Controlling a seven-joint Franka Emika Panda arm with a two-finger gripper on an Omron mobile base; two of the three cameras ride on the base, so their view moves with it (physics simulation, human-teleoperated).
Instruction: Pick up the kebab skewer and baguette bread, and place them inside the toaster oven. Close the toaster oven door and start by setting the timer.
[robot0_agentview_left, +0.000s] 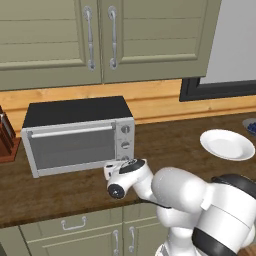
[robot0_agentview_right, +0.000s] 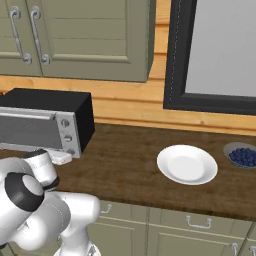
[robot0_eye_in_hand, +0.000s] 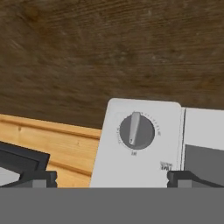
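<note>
Facing a grey knob (robot0_eye_in_hand: 136, 130) at lower centre of the hand view, the gripper (robot0_eye_in_hand: 111, 177) hangs with fingers spread, empty; panel markings unreadable. The silver, black-topped toaster oven (robot0_agentview_left: 75, 132), door (robot0_agentview_left: 70, 146) closed, sits left on the counter (robot0_agentview_left: 175, 145).

The boxy brushed-silver metal toaster oven (robot0_agentview_left: 80, 135) has a matt black top and grey glass door (robot0_agentview_left: 70, 149). Ahead of the open jaws, its smooth grey plastic knob (robot0_eye_in_hand: 136, 130) looks matt. The dark wooden counter (robot0_agentview_left: 170, 145) shows grain.
</note>
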